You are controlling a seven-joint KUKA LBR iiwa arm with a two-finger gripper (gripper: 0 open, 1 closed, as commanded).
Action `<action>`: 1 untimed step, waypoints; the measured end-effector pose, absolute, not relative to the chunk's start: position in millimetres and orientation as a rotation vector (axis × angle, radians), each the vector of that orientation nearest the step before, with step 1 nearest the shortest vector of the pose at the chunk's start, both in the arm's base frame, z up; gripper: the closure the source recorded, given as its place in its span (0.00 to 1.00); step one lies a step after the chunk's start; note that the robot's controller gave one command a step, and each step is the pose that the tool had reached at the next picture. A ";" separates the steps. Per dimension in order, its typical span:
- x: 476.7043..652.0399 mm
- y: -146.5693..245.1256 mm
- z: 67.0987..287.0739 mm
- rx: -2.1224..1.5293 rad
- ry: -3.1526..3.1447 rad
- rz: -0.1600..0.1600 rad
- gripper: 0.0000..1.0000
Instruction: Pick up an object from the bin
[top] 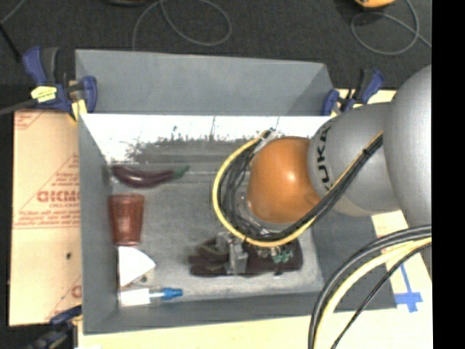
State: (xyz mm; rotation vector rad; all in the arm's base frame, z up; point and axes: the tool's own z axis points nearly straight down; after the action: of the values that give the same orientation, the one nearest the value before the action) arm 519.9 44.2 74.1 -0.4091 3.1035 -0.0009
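Note:
My gripper [234, 255] is low in the bin's front middle, under the orange wrist cover. It is down on a dark maroon, flat, lumpy thing [205, 265] that lies along the front wall and stretches out to both sides of the gripper. A small green bit [288, 255] shows at that thing's right end. The cover hides most of the gripper body, and whether anything is gripped cannot be made out.
On the bin's left side lie a dark purple eggplant-shaped toy [142, 175], a red-brown cup [126, 218], a white wedge [133, 265] and a white marker with a blue cap [149, 295]. The arm covers the right part.

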 end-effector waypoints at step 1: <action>519.9 44.2 75.1 -0.408 3.103 -0.001 1.00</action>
State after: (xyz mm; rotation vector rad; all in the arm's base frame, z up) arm 519.9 44.2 75.1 -0.4079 3.1027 -0.0005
